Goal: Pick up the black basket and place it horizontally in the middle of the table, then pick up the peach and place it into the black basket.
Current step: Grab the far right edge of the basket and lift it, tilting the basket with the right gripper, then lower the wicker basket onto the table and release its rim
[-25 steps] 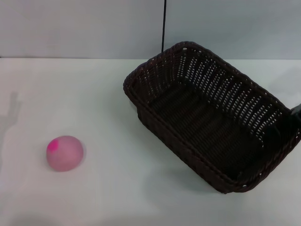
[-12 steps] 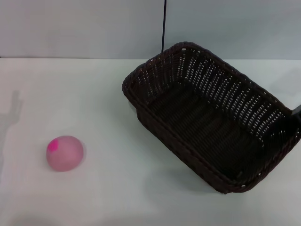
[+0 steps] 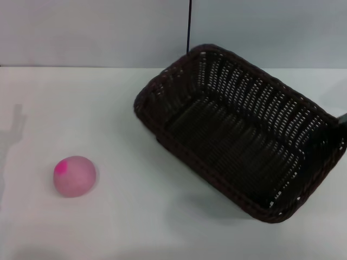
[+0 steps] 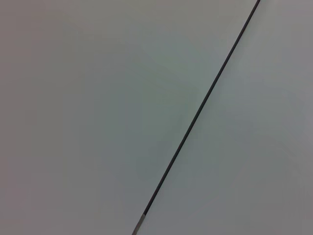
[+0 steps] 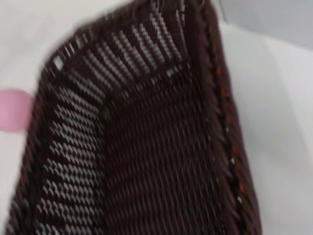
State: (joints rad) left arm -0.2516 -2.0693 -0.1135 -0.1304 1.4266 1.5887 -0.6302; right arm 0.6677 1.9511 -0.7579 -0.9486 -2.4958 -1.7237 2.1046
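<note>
The black basket (image 3: 233, 135) lies diagonally on the right half of the table (image 3: 108, 108), with its opening up and a shadow under its near side. Only a dark bit of my right gripper (image 3: 341, 120) shows, at the basket's far right end by the picture's edge, holding the rim. The right wrist view looks straight into the basket (image 5: 156, 161), and the peach (image 5: 12, 110) peeks past its rim. The peach (image 3: 75, 175), pale pink with a magenta patch, rests alone at the near left. My left gripper is out of view.
A thin black line (image 3: 189, 27) runs down the grey wall behind the table. The left wrist view shows only that wall and the line (image 4: 195, 115). A faint shadow falls on the table's far left.
The basket has tipped a little to the left, its left corner leading, and its far rim has risen slightly. The peach has not moved.
</note>
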